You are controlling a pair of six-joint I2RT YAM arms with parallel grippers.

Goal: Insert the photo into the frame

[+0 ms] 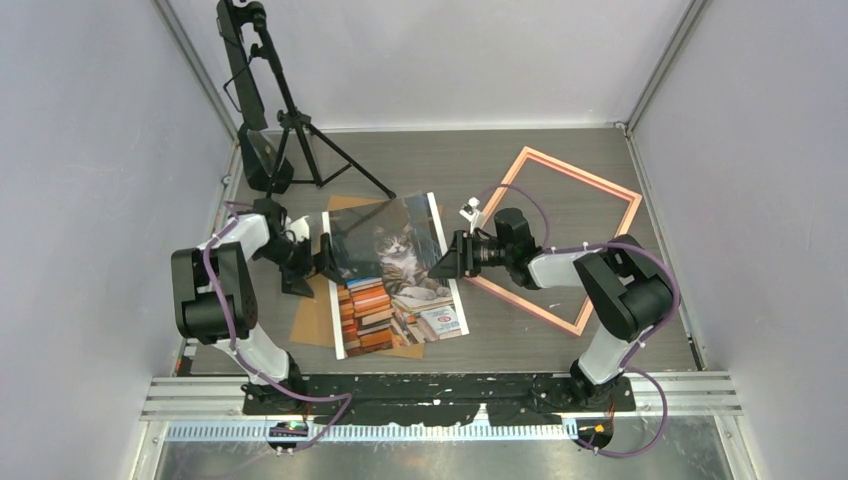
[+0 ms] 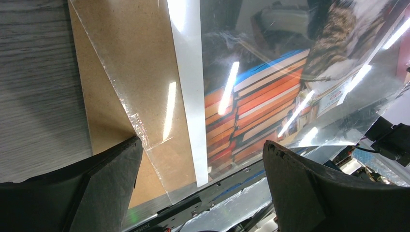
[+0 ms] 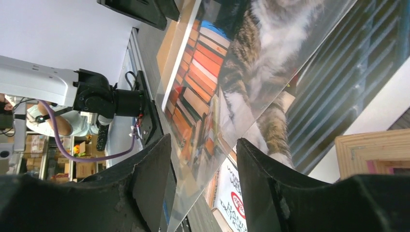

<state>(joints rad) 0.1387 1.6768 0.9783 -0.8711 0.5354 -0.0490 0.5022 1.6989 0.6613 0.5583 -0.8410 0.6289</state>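
Observation:
The photo (image 1: 400, 310), a cat among stacked books, lies flat on a brown backing board (image 1: 312, 320). Over its upper half a clear glossy sheet (image 1: 385, 240) stands tilted between my two grippers. My left gripper (image 1: 318, 255) is at the sheet's left edge, wide open; in its wrist view the sheet's corner (image 2: 145, 140) lies against the left finger (image 2: 116, 169), over the backing board. My right gripper (image 1: 440, 262) is at the sheet's right edge. Its jaws (image 3: 203, 145) straddle that edge with gaps on both sides, above the photo (image 3: 229, 195). The salmon frame (image 1: 580, 172) lies empty to the right.
A black tripod (image 1: 290, 120) with a camera arm stands at the back left. Grey walls close in the table on three sides. The right arm lies across the frame's near left rail, and a frame corner (image 3: 372, 145) shows beside its right finger.

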